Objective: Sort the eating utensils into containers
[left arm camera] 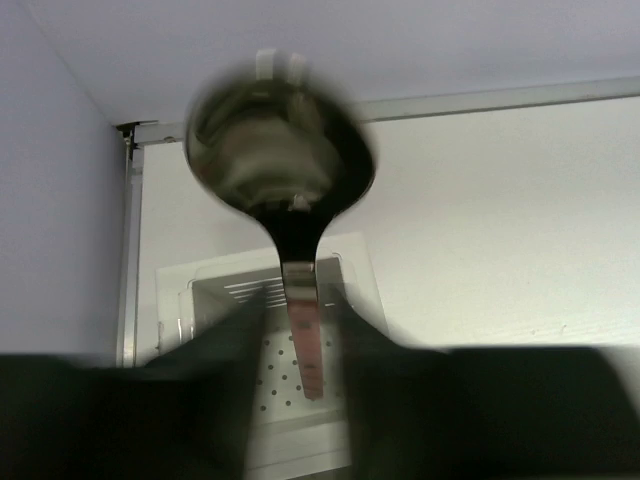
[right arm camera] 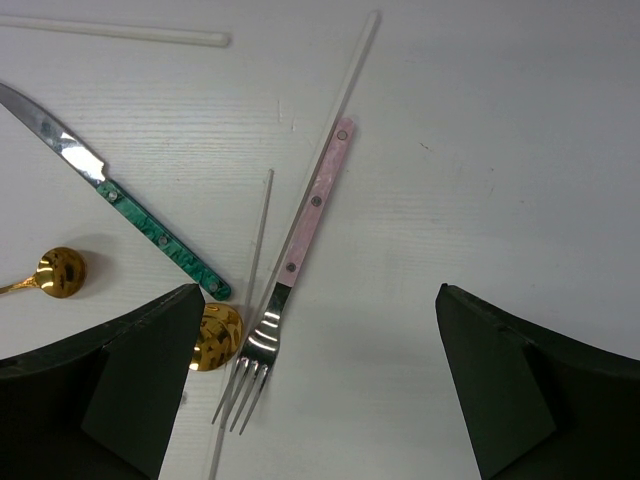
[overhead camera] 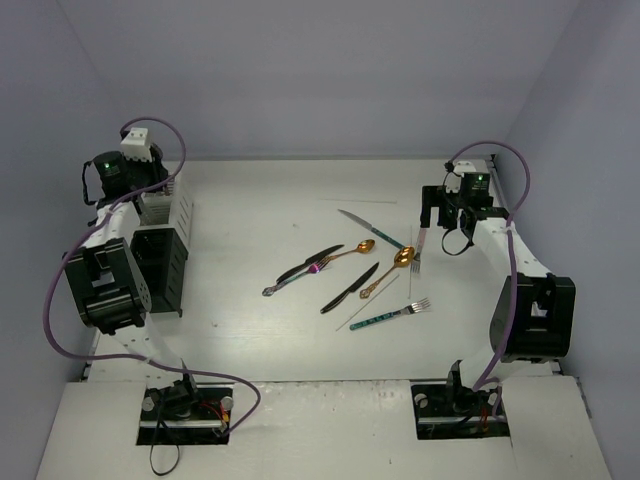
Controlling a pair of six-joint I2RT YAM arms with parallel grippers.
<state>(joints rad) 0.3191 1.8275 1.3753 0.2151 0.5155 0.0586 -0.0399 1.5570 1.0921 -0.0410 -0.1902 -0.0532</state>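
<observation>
My left gripper (left arm camera: 300, 330) hangs over the white slatted container (left arm camera: 275, 400). A pink-handled spoon (left arm camera: 280, 150) stands handle-down between its fingers, blurred, with a slim gap on each side. From above, this gripper (overhead camera: 158, 190) sits at the far left over the white container (overhead camera: 180, 207). My right gripper (right arm camera: 316, 300) is wide open above the table, with a pink-handled fork (right arm camera: 305, 235) lying by its left finger. The other utensils lie mid-table: a teal-handled knife (overhead camera: 372, 229), gold spoons (overhead camera: 352, 251), black knives (overhead camera: 350, 288) and a teal-handled fork (overhead camera: 390, 315).
A black container (overhead camera: 163, 265) stands just in front of the white one. Thin clear sticks (right arm camera: 258, 240) and a gold spoon bowl (right arm camera: 218, 335) lie beside the pink fork. A purple-handled piece (overhead camera: 295, 278) lies alongside a black knife. Walls close in on the left, back and right.
</observation>
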